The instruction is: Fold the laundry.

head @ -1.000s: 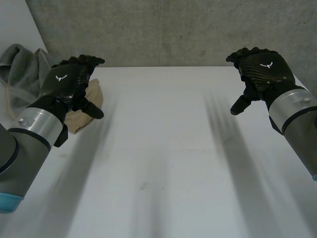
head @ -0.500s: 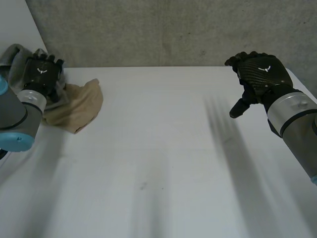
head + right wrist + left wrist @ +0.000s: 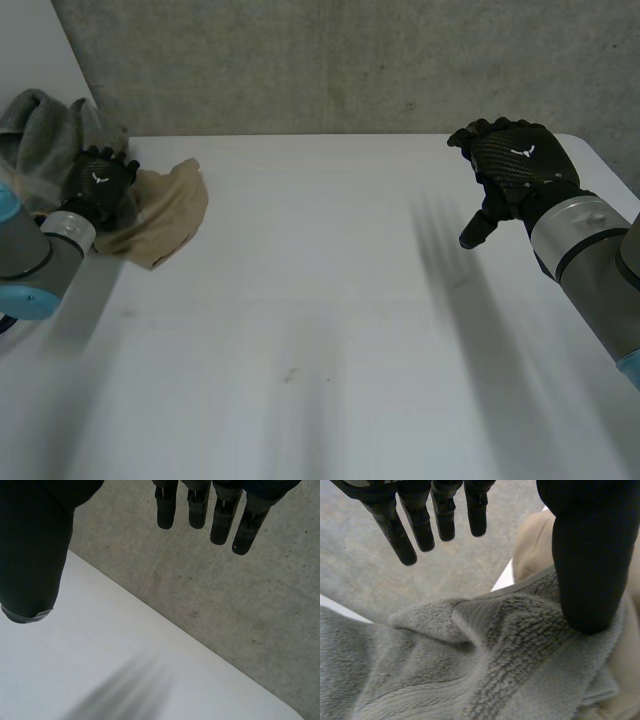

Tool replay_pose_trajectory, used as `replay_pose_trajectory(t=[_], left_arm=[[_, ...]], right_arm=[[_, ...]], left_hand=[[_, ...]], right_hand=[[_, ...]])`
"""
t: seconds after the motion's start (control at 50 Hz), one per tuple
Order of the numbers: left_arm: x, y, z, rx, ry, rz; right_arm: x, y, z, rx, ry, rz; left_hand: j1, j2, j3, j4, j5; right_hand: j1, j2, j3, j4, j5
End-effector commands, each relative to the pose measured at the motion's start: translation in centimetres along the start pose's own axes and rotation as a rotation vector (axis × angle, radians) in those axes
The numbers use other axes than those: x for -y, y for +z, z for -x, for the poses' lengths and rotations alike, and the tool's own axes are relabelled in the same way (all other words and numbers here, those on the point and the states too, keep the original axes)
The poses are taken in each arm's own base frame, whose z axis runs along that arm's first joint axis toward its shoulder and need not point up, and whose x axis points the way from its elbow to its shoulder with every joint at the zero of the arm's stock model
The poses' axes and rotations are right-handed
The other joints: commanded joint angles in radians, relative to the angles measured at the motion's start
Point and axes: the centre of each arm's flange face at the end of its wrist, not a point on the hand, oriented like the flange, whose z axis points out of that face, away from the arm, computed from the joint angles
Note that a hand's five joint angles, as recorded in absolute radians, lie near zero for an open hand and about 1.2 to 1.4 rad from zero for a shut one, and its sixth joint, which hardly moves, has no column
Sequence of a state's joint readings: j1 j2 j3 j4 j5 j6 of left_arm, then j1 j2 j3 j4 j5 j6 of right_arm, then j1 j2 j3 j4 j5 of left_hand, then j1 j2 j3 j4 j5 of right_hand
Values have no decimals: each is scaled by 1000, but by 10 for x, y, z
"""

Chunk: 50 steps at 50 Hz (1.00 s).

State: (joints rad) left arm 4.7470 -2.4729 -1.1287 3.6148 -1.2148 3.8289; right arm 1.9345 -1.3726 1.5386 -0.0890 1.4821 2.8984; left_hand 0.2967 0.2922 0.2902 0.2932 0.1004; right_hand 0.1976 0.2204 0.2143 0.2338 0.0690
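Grey and fluffy, the towel (image 3: 45, 130) is lying bunched at about ten o'clock, by the far left corner of the white table (image 3: 330, 300). A tan cloth (image 3: 165, 205) is lying crumpled against the towel's four-o'clock side, touching it and spreading onto the tabletop.

The left hand (image 3: 97, 185) is hanging over the place where the two cloths meet, its back turned up to the head camera. In the left wrist view its fingers (image 3: 420, 525) are reaching out straight and well apart from the thumb, gripping nothing. The thumb's tip is sitting over a raised fold of the towel and is possibly brushing the pile, though the view is too close to be sure. The tan cloth is showing just beyond the thumb.

The right hand (image 3: 510, 165) is hovering at about two o'clock above the table, well apart from the laundry, with its thumb pointing down towards seven o'clock. In the right wrist view its fingers are hanging straight and wide of the thumb, holding nothing. Bare tabletop is lying under the palm, and the grey concrete floor (image 3: 350, 60) is showing beyond the fingertips.
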Motion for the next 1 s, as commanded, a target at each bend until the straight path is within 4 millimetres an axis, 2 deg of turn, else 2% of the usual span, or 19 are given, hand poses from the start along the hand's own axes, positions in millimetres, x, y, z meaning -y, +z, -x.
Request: replay_pose_trajectory(t=[0.02, 0.1, 0.12, 0.16, 0.26, 0.34, 0.4, 0.42, 0.5, 0.56, 0.62, 0.64, 0.68, 0.72, 0.78, 0.8, 0.82, 0.88, 1.0], left_arm=[[2, 0, 0, -19, -8, 8], [1, 2, 1, -13, -6, 5], [-1, 3, 0, -8, -4, 11], [-1, 3, 2, 5, -1, 19], [4, 2, 14, 98, 42, 59], [47, 1, 36, 181, 87, -13], [107, -10, 47, 206, 51, -131], [135, -19, 50, 212, 13, -185], [197, -49, 53, 185, -110, -322], [214, -62, 52, 171, -147, -362], [209, -60, 46, 160, -129, -361], [206, -58, 43, 156, -114, -355], [190, -49, 32, 142, -61, -316], [176, -43, 25, 133, -17, -281], [144, -32, 15, 129, 104, -209], [134, -30, 14, 128, 132, -187], [113, -24, 15, 128, 186, -143], [82, -18, 14, 96, 243, -87], [49, -15, -4, -73, 220, -50]], right_arm=[[0, 0, 0, 0, 1, 0], [0, 0, 1, 2, 1, 1], [0, 0, 2, 5, 1, 0], [0, -1, 3, 10, -1, 0], [-1, 0, 4, 13, -1, 1], [0, 0, 5, 14, -1, -1], [1, 0, 5, 13, -3, -4], [1, 0, 5, 13, -3, -4], [5, -1, 4, 11, -10, -14], [7, -1, 3, 9, -17, -21], [9, -2, 2, 6, -17, -27], [11, -3, 1, 4, -19, -33], [11, -3, 1, 3, -18, -34], [11, -4, 1, 4, -20, -34], [12, -5, 2, 5, -20, -36], [13, -5, 2, 5, -20, -38], [12, -5, 2, 5, -20, -36], [12, -6, 3, 8, -20, -37], [9, -5, 3, 7, -19, -27]], left_hand=[[292, 297, 299, 296, 314], [635, 640, 642, 639, 657], [851, 856, 858, 855, 873], [1098, 1103, 1105, 1102, 1120], [1100, 1104, 1106, 1103, 1121], [1100, 1104, 1106, 1103, 1121], [1100, 1104, 1106, 1103, 1121], [1100, 1104, 1106, 1103, 1121], [1100, 1104, 1106, 1103, 1121], [1100, 1104, 1106, 1103, 1121], [1100, 1104, 1106, 1103, 1121], [914, 918, 920, 917, 936], [272, 277, 279, 275, 294], [-81, -77, -75, -78, -60], [-122, -118, -116, -119, -100], [-122, -118, -116, -119, -100], [-122, -118, -116, -119, -100], [-122, -118, -116, -119, -100], [-98, -93, -91, -94, -76]], right_hand=[[-23, -46, -40, -59, -69], [-23, -46, -40, -59, -69], [-23, -46, -40, -59, -69], [-23, -46, -40, -59, -69], [-23, -46, -40, -59, -69], [-23, -46, -40, -59, -69], [-23, -46, -40, -59, -69], [-23, -46, -40, -59, -69], [-23, -46, -40, -59, -69], [-23, -46, -40, -59, -69], [-23, -46, -40, -59, -69], [-23, -46, -40, -59, -69], [-23, -46, -40, -59, -69], [-23, -46, -40, -59, -69], [-23, -46, -40, -59, -69], [-23, -46, -40, -59, -69], [-23, -46, -40, -59, -69], [-23, -46, -40, -59, -69], [-23, -46, -40, -59, -69]])
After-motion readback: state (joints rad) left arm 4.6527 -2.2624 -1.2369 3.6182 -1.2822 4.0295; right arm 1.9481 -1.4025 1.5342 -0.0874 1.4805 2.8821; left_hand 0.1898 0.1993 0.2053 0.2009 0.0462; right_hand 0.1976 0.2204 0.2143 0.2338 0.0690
